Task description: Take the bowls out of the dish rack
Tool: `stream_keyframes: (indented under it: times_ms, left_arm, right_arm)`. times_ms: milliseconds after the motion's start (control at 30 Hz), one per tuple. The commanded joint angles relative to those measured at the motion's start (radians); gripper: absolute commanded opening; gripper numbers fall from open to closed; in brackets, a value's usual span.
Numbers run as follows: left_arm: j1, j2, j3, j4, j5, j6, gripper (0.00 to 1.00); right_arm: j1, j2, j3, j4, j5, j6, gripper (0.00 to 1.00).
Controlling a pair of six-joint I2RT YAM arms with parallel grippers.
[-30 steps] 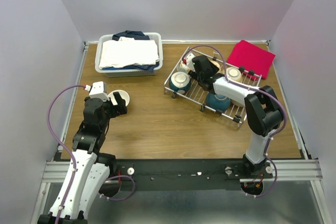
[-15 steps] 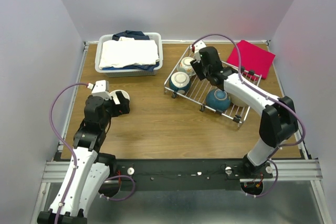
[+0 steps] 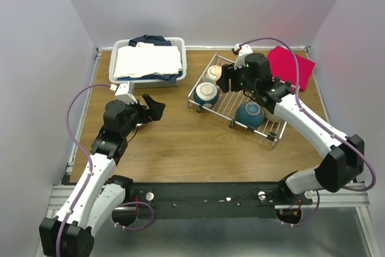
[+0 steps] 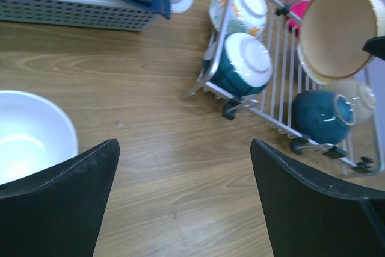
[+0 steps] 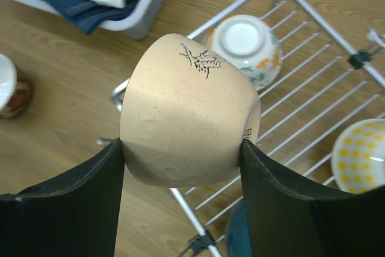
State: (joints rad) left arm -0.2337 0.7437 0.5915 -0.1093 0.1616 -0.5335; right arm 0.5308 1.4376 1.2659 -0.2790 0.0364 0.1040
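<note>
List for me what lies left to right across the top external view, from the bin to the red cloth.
From left: bin → left teal bowl → beige bowl held by right gripper → right teal bowl → red cloth.

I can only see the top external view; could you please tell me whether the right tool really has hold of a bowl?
Observer: Yes. The right wrist view shows the right tool shut on a cream speckled ceramic bowl with a black mark, clamped from both sides and held over the silver wire dish rack.
Operator: Thank you. Is the left tool carrying anything?
Observer: No. Its wrist view shows the left tool open and empty, with a white-lined round bowl on the wooden table just beside it.
Operator: Does the right arm hide any bowl?
Observer: Yes, a yellow-dotted white bowl lies on the rack, its outside facing the right wrist camera.
</note>
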Motion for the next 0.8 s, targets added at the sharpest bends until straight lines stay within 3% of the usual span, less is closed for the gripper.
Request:
stream_keyframes:
  times_ms: [0,367,767]
  left_arm:
    - [-0.052,0.058,0.039,0.178,0.041,-0.085,0.99]
    - [-0.203,0.285,0.094,0.384,-0.02,-0.157,0.99]
    - [-0.259,0.407,0.079,0.491,-0.069,-0.276,0.97]
  right_arm:
    - [0.001,-0.074,-0.049,0.148,-0.202,0.16,0.31]
    - [0.001,-0.154,-0.201,0.438,-0.461,0.439,0.33]
    - [0.001,-0.177,-0.372,0.738,-0.55,0.678,0.36]
